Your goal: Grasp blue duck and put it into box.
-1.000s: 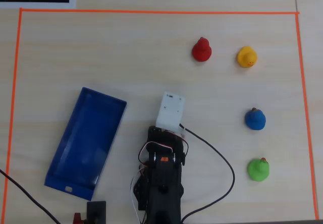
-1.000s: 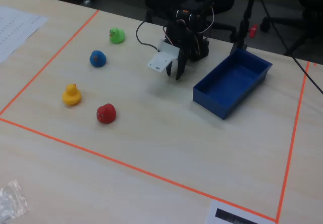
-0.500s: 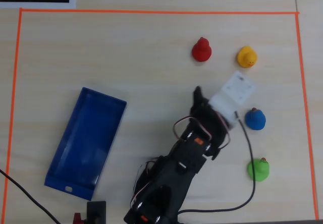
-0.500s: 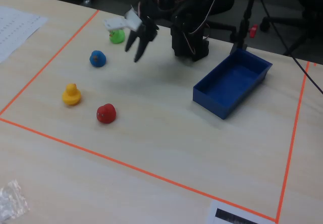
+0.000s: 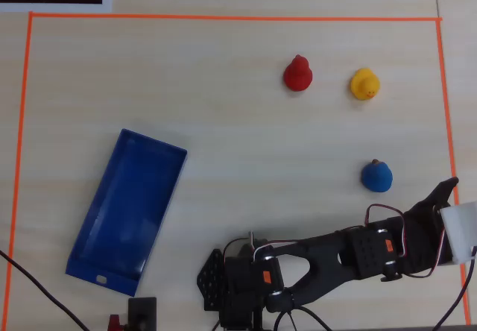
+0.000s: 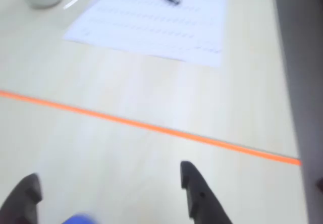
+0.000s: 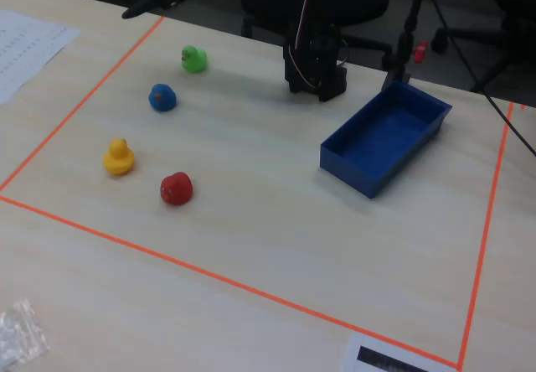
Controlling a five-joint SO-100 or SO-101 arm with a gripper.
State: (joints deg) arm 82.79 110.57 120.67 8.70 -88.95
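Note:
The blue duck point(image 5: 376, 176) stands on the table right of centre in the overhead view, and at the left in the fixed view point(image 7: 162, 97). The blue box point(image 5: 127, 204) lies empty at the lower left; in the fixed view point(image 7: 387, 137) it is at the right. My gripper point(image 5: 449, 191) is at the right tape edge, just beyond the duck and apart from it. In the fixed view it hovers at the top left point(image 7: 141, 7). In the wrist view the gripper point(image 6: 108, 173) is open, with a blurred blue patch point(image 6: 78, 219) at the bottom edge between the fingers.
A red duck point(image 5: 298, 74) and a yellow duck point(image 5: 364, 83) stand further away. A green duck point(image 7: 193, 58) shows in the fixed view. Orange tape point(image 6: 151, 127) bounds the area. A paper sheet point(image 6: 151, 24) lies outside it. The arm base point(image 5: 238, 279) stands beside the box.

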